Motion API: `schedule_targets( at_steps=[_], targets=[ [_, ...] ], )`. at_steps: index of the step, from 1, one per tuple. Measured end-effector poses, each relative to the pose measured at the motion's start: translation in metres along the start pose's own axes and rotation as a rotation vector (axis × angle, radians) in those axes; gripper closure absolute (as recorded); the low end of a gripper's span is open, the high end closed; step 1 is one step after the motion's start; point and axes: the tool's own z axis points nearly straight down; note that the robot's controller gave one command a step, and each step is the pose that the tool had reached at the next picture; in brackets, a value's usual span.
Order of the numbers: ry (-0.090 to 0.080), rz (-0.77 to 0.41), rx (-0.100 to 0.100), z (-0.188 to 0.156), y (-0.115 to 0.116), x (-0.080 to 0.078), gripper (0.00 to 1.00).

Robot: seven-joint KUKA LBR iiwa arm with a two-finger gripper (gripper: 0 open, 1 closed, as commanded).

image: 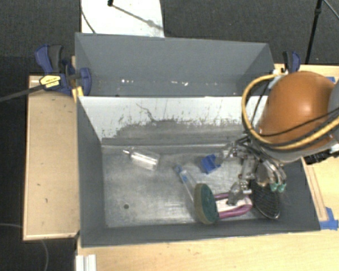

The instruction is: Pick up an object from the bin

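My gripper (244,179) hangs low at the right end of the bin, under the orange dome. Just below it lies a brush with a round dark-green head (205,203), and beside it a pink and purple loop (235,209) that runs to the right along the front wall. The gripper's lower end sits right over that loop. A black mesh-like thing (267,202) lies to the right of the loop, partly under the gripper. A small blue piece (209,163) lies just left of the gripper.
The brush's clear handle with a blue end (185,180) lies slanted, joined to the brush head. A small clear bottle (142,159) lies alone at the back left of the floor. The arm reaches in over the right wall.
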Motion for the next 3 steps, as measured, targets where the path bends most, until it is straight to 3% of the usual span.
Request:
schedule_targets(
  at_steps=[1,2,3],
  targets=[
    [-0.002,0.432,-0.001,0.123,-0.036,-0.004,0.0],
    [-0.012,0.429,-0.003,0.151,-0.03,-0.003,0.0],
    [-0.009,0.184,0.001,0.151,-0.01,-0.004,0.0]
  ],
)
